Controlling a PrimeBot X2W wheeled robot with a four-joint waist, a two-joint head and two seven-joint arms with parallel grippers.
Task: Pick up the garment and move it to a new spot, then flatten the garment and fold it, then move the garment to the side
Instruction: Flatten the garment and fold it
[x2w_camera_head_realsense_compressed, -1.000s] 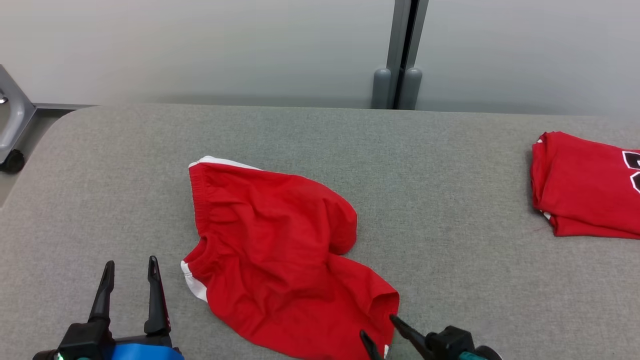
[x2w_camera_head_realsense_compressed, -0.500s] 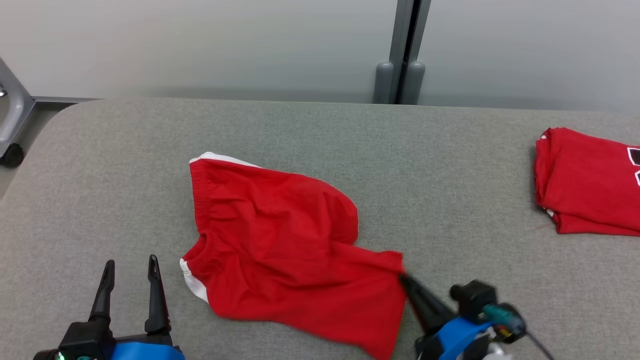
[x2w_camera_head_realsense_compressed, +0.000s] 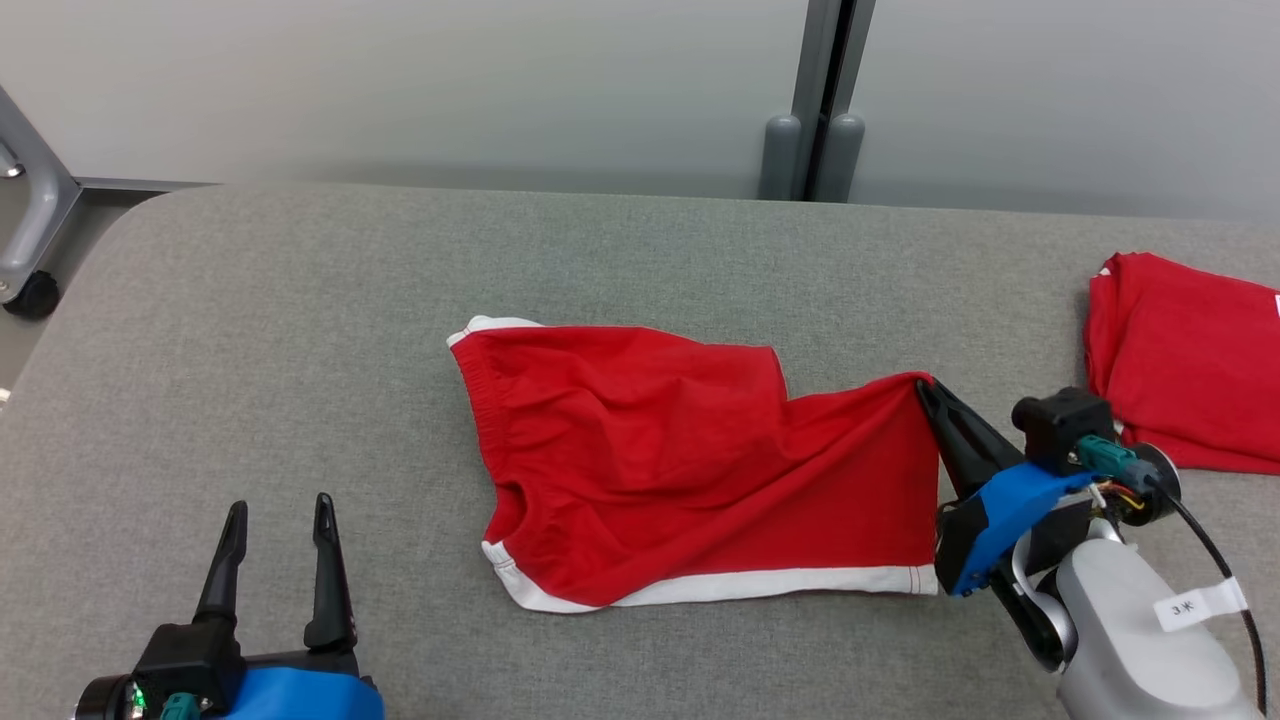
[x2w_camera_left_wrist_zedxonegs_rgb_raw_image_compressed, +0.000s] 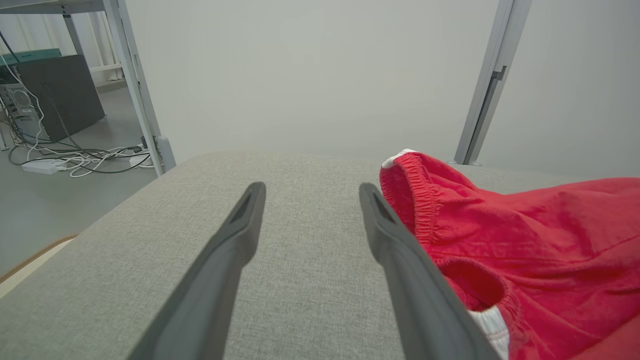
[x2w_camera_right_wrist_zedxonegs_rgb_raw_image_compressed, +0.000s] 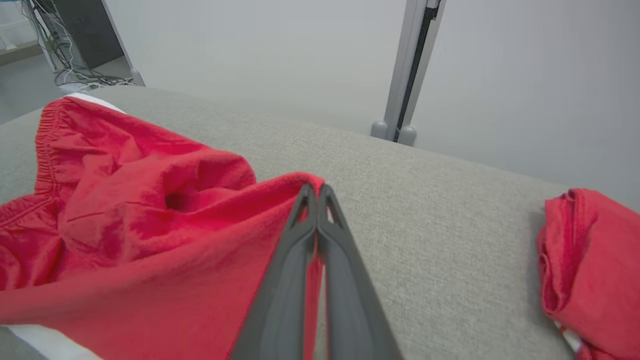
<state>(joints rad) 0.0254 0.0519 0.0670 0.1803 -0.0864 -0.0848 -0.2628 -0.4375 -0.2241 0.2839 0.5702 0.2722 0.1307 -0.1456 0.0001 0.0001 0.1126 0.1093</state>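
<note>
With my right gripper (x2w_camera_head_realsense_compressed: 928, 390) pinched on the red shorts (x2w_camera_head_realsense_compressed: 650, 450) at a leg corner and the left gripper (x2w_camera_head_realsense_compressed: 278, 512) spread idle, I'd drag low and slowly so the cloth flattens.

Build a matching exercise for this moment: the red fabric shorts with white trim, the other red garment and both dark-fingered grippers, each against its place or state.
1. red fabric shorts with white trim
2. folded red garment
3. left gripper
4. right gripper

A. shut on a corner of the shorts' leg
B. at the right end of the grey fabric table
C. open, holding nothing
D. spread out mid-table

Pairs: 1-D, 2-B, 3-C, 4-A
</note>
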